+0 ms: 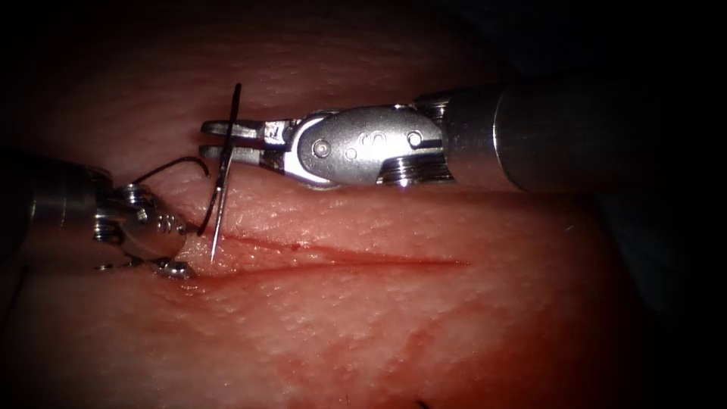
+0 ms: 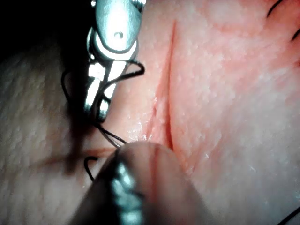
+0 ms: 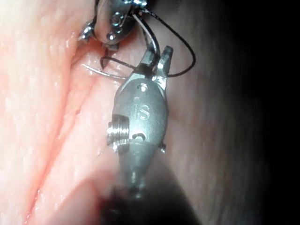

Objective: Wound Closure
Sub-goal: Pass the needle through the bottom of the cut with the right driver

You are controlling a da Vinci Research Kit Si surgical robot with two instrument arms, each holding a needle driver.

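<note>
My right tool (image 1: pixel 216 138) reaches in from the right, jaws parted, with the curved needle (image 1: pixel 219 204) crossing at them. The needle stands almost upright above the tissue (image 1: pixel 363 318). Its tip points down at the left end of the cut (image 1: pixel 341 257) and seems just clear of the surface. Dark thread (image 1: pixel 170 165) arches from the needle toward my left tool (image 1: pixel 176 270), which rests on the tissue at the cut's left end. The right wrist view shows the right tool (image 3: pixel 157 61), the needle (image 3: pixel 101 71) and a thread loop (image 3: pixel 185 56).
Red fluid (image 1: pixel 356 356) stains the tissue below the cut. A short thread end (image 1: pixel 420 404) lies at the lower edge. In the left wrist view the cut (image 2: pixel 166 93) runs away from the camera, with the right tool (image 2: pixel 98 107) and thread (image 2: pixel 112 137) beside it.
</note>
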